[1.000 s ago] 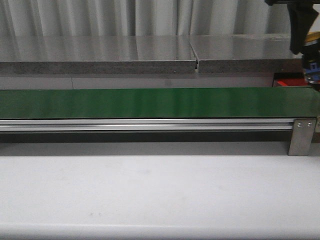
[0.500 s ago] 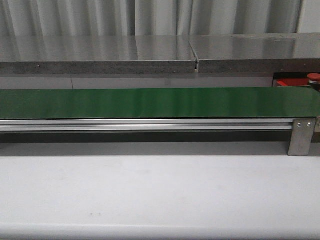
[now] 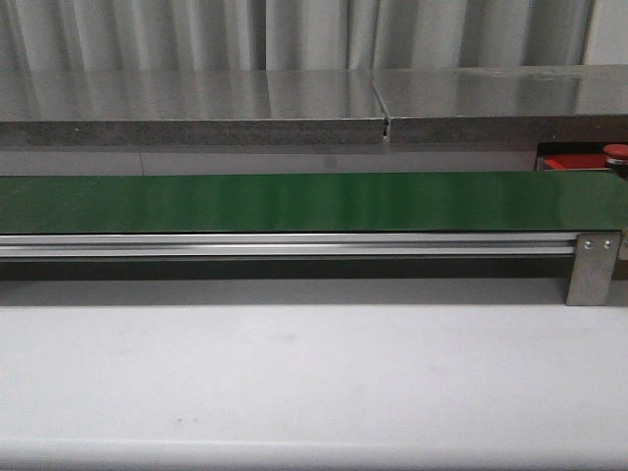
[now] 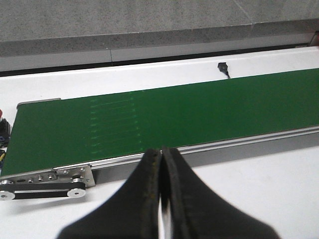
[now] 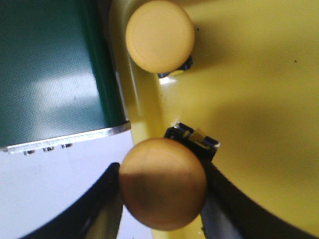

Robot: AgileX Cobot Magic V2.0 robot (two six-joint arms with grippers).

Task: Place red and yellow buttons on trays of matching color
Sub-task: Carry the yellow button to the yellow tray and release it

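My right gripper [image 5: 162,199] is clamped on a yellow button [image 5: 162,190] over the yellow tray's [image 5: 259,89] belt-side edge. I should move inward, clear of the seated button [image 5: 159,36], then release. My left gripper [image 4: 160,164] is pressed together, empty.

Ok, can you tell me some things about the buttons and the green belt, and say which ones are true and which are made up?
1. The right end effector is holding a yellow button. True.
2. The yellow tray has nothing lying in it. False: another yellow button already lies in it.
3. The left end effector is shut and holds nothing. True.
4. A red button is riding in the middle of the green belt. False: the belt is bare; the red button is at the far right, by the red tray.
5. The held button hangs over the green belt. False: it is over the yellow tray's edge, beside the belt's end.
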